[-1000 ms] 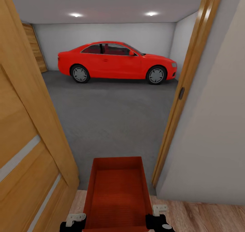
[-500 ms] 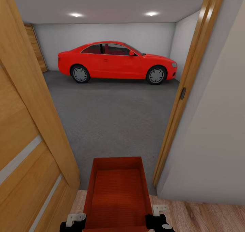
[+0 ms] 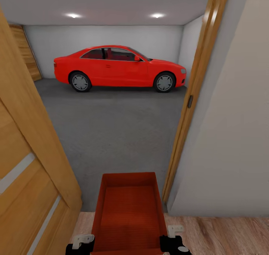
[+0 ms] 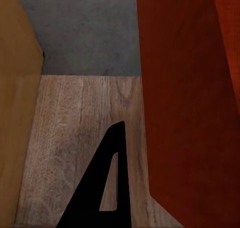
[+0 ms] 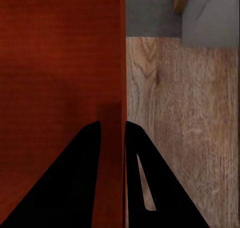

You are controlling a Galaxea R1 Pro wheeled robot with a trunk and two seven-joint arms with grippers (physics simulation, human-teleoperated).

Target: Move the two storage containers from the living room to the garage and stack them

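The right tool [image 5: 111, 138] is pinching the right side wall of the storage container [image 3: 129, 210]: in the right wrist view its two dark fingers are standing close together with the thin orange-red wall between them. The left tool [image 3: 83, 242] is sitting at the container's near left corner in the head view; the left wrist view is showing one dark finger [image 4: 107, 188] just outside the left wall, and its partner is hidden, so whether it is actually clamping the wall cannot be told. The container is hanging level and open-top between the two tools, its far end reaching over the doorway threshold while its near end is above the wood-plank floor [image 3: 224, 234]. Beyond it the dark grey garage floor [image 3: 112, 135] is stretching away to a red car [image 3: 119, 66] parked along the far wall.

The step in hand appears to be carrying the bin through the doorway into the garage. The open wooden door [image 3: 30, 165] is crowding the left side and the door frame [image 3: 186, 117] is standing close on the right, so the robot should be driving straight ahead, keeping the bin centred in the gap and both arms fixed. Any turn is best left until the bin and both arms are past the frame, since a knock on a thin wall could be twisting the bin out of a pinch grip
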